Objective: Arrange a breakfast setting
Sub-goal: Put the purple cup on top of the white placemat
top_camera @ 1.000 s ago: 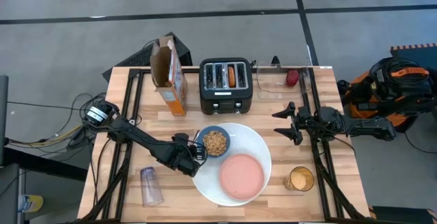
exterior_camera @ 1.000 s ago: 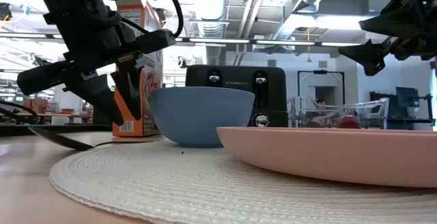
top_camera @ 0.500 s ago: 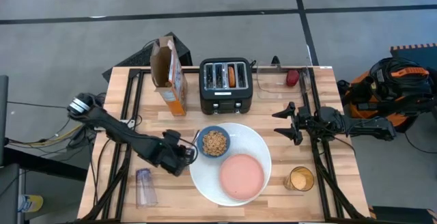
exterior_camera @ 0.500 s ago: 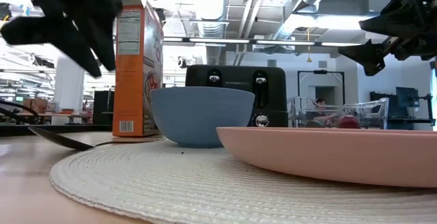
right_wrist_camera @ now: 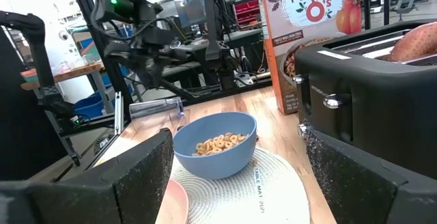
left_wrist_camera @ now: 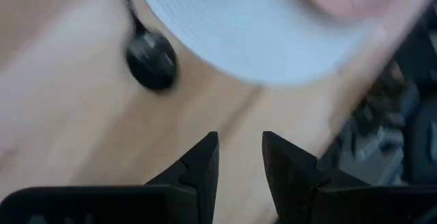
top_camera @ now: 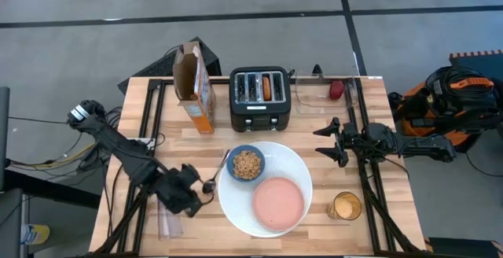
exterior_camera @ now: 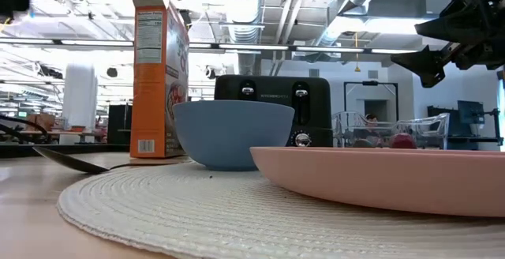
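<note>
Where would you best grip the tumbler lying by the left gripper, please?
Probably across its middle, coming from above: the tumbler lies on its side on the table, so its round wall faces up. The left gripper hovers beside it, fingers slightly apart.

1 plate [top_camera: 300, 164], 1 bowl [top_camera: 247, 164], 1 placemat [top_camera: 278, 202], 1 spoon [top_camera: 214, 176], 1 tumbler [top_camera: 167, 222], 1 cereal box [top_camera: 195, 86], 1 toaster [top_camera: 261, 99].

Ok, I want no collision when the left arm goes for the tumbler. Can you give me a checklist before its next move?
1. Left tool empty: ok, fingers apart, nothing between them.
2. Tumbler lying on its side: ok.
3. Grip line on tumbler: cannot tell, the arm covers part of it from above.
4. Spoon close beside the left tool: not ok, easily knocked.
5. Right tool clear, open, beside the plate: ok.
</note>
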Tool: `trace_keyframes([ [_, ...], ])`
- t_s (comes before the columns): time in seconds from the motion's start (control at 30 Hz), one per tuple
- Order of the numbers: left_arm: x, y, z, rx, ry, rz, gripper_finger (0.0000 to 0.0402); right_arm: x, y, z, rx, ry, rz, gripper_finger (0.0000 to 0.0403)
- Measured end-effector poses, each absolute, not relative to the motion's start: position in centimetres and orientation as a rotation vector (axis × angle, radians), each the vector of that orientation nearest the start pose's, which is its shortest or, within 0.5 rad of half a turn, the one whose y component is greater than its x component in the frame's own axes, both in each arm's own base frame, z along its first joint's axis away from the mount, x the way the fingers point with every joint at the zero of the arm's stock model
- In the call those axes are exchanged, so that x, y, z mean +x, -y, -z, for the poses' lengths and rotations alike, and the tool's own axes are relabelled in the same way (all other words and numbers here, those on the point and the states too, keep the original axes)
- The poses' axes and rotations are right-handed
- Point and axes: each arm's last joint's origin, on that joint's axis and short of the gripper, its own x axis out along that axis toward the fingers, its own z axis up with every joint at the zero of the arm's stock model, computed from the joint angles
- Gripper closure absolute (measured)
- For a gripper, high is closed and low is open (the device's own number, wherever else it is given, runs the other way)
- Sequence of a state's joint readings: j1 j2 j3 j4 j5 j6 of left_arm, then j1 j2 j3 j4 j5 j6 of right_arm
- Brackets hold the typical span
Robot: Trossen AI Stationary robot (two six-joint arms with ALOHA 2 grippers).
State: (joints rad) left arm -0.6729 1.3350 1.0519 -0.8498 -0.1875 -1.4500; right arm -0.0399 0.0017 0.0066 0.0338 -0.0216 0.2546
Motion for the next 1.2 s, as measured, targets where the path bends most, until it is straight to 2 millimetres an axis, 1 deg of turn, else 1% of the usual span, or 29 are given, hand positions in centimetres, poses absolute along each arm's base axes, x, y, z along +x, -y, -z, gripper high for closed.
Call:
trace_keyframes([
  [0.1,19.6,16.4,-27.3,-0.821,-1.126,-0.279,0.0301,9.7,0.3,-16.9,0.253,0.041,0.013,0.0047],
  [0.33,18.5,18.5,-30.0,-0.837,-1.132,-0.134,0.0301,9.7,0.3,-16.9,0.253,0.041,0.013,0.0047],
  [0.43,17.9,19.3,-30.8,-0.826,-1.133,-0.079,0.0301,9.7,0.3,-16.9,0.253,0.041,0.013,0.0047],
  [0.53,17.0,20.1,-30.9,-0.82,-1.148,-0.05,0.0301,9.7,0.3,-16.9,0.253,0.041,0.013,0.0047],
  [0.67,16.3,21.0,-30.1,-0.857,-1.215,-0.071,0.0301,9.7,0.3,-16.9,0.253,0.041,0.013,0.0047],
  [0.73,16.0,21.4,-29.3,-0.827,-1.264,-0.084,0.0301,9.7,0.3,-16.9,0.253,0.041,0.013,0.0047],
  [1.0,15.5,24.0,-26.7,-0.716,-1.328,-0.108,0.0301,9.7,0.3,-16.9,0.253,0.041,0.013,0.0047],
  [1.2,14.4,25.8,-24.7,-0.617,-1.378,-0.145,0.0301,9.7,0.3,-16.9,0.253,0.041,0.013,0.0047],
])
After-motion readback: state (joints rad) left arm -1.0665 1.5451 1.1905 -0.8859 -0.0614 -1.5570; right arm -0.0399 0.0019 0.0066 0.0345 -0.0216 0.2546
